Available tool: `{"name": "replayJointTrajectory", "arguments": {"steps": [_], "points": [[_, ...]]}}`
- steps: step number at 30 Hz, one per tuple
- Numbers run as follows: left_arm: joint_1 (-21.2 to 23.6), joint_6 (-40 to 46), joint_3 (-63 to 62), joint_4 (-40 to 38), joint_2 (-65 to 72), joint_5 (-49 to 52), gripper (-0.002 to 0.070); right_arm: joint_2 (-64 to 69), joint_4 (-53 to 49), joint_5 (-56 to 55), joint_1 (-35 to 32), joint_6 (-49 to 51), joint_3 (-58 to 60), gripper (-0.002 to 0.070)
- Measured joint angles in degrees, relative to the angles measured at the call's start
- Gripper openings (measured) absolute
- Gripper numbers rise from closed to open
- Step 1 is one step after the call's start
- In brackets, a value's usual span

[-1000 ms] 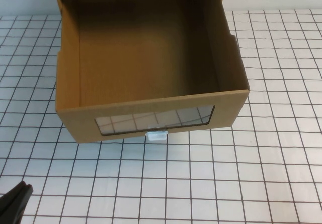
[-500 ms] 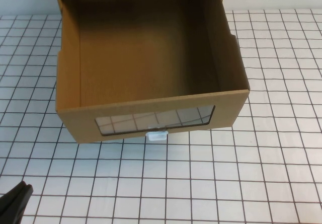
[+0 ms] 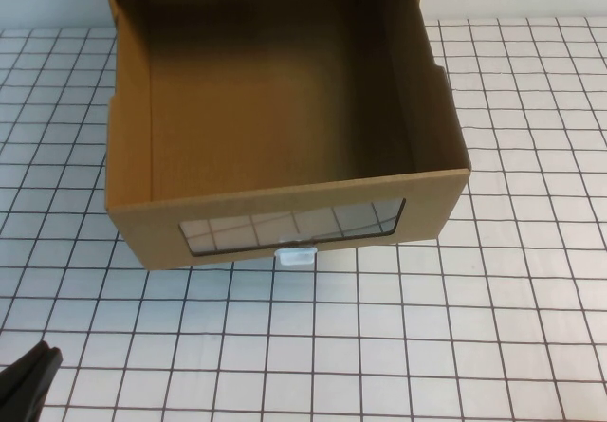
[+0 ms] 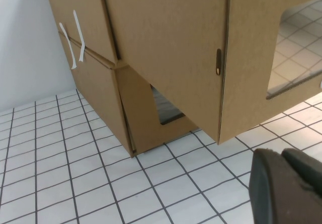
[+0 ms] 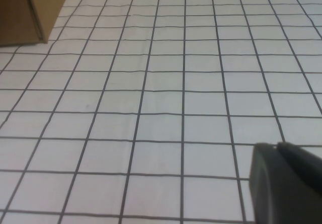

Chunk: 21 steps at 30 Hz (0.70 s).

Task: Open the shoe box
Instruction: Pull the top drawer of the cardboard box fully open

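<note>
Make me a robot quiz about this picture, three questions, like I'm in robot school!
1. True or false: the shoe box drawer is pulled out and empty.
2. What colour is the tab under the window?
3. The left end effector, at the table's near-left corner, and the right end effector, seen only by its wrist camera over the grid, are: A) shut, holding nothing; B) gripping the box.
Key: 1 true; 2 white; 3 A.

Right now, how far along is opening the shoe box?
Done: the shoe box stands slid open, its inside exposed. In hand: nothing; left gripper is shut at the near-left corner of the table, right gripper shut over the table, clear of the box. Left: nothing apparent.
</note>
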Motion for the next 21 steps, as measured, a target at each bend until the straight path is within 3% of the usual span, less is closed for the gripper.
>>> {"name": "replayJointTrajectory", "arguments": {"steps": [13, 17, 21], "points": [[0.5, 0.0, 0.0, 2.6, -0.7, -1.9, -0.0002, 0.0, 0.0, 0.0, 0.0, 0.0, 0.0, -0.0013], [6.1, -2.8, 0.0, 4.3, -4.5, -2.7, -0.0002, 0.0, 0.0, 0.0, 0.0, 0.0, 0.0, -0.0013], [14.8, -6.0, 0.0, 5.3, -5.6, -0.2, -0.0002, 0.0, 0.1, 0.1, 0.0, 0.0, 0.0, -0.0013]]}}
